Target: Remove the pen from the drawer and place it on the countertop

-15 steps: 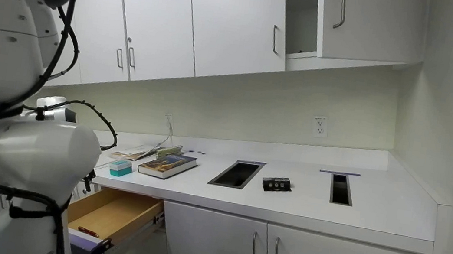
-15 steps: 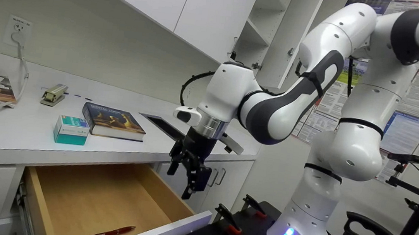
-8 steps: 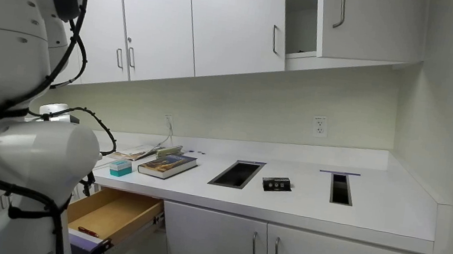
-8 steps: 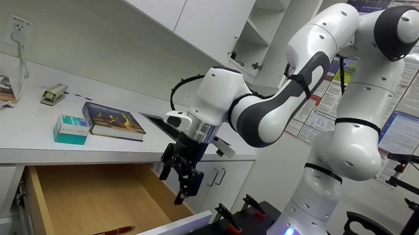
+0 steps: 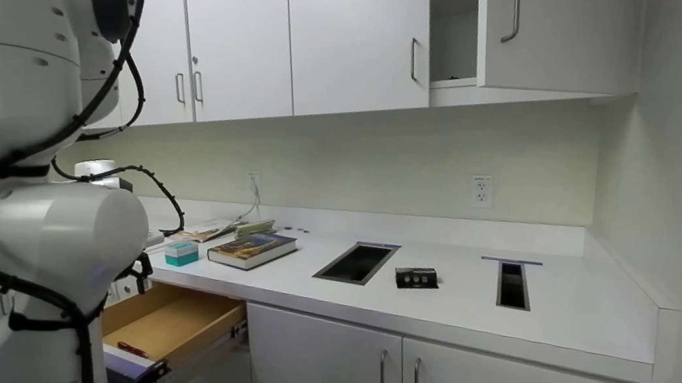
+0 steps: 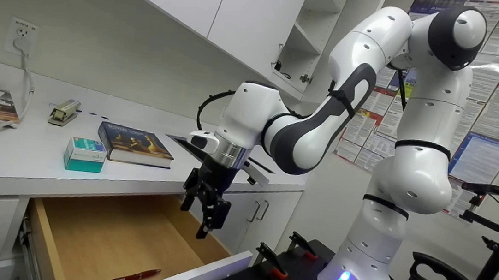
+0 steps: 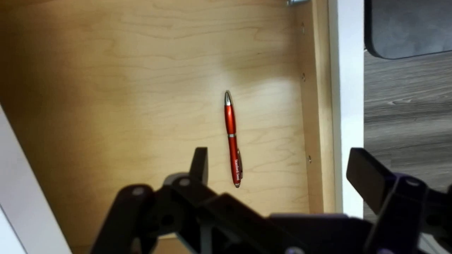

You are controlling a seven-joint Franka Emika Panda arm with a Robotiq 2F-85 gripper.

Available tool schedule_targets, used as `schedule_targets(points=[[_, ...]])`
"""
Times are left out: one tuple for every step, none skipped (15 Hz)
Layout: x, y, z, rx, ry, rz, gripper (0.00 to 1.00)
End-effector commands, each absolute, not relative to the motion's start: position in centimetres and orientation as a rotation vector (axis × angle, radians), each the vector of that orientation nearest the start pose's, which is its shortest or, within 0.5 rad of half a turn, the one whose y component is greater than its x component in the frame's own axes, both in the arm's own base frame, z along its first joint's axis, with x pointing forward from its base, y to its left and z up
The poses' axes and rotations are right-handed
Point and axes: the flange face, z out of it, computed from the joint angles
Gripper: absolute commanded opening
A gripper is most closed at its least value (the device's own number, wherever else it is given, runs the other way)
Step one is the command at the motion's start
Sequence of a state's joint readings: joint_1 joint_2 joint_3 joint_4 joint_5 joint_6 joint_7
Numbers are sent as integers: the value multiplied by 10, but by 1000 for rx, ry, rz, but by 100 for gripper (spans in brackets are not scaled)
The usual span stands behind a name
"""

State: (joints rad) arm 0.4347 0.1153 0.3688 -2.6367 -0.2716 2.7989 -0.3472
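Red pen [image 7: 231, 139] lies in the drawer [image 7: 159, 95], spread tool [image 7: 278, 153] above.

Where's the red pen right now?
In the wrist view, the red pen lies near the picture's middle on the bottom of the drawer, with the white front to its right.

Glare streaks the posters [image 6: 497, 99], and shadow darkens the drawer [image 7: 159, 106] at the wrist view's left.
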Motion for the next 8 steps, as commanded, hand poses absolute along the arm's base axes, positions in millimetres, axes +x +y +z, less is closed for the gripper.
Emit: schedule_targets(points=[[310, 331, 195, -2380, -2080, -154, 100], [311, 332, 192, -2365, -2097, -156, 100], [312, 334, 183, -2336, -2119, -145, 100], [313, 337, 178, -2323, -2136, -142, 100], [313, 339, 171, -2304, -2165, -138, 100], [314, 341, 165, -2281, -2197, -136, 100], [316, 343, 159, -2268, -2230, -137, 100], [318, 345, 153, -2247, -2261, -139, 100]])
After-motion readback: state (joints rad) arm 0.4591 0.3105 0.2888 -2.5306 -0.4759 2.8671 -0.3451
